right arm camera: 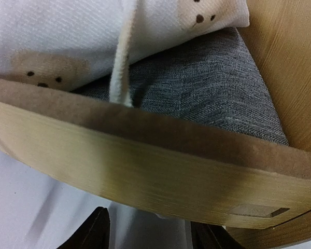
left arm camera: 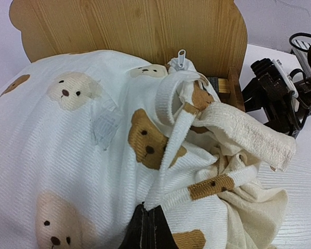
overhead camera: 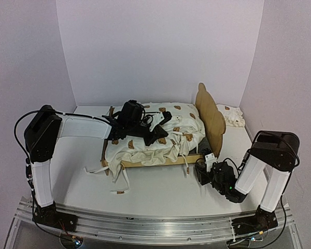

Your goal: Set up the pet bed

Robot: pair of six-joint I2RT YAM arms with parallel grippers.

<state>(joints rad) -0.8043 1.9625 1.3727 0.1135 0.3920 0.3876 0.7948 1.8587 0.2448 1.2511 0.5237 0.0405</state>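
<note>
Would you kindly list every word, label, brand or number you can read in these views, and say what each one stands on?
No text can be read in any view.
White sticker on the right gripper: too small and blurred to read.
Cushion: printed bear faces only, no words.
Pet bed: bare wood grain on the headboard, no marking visible.
</note>
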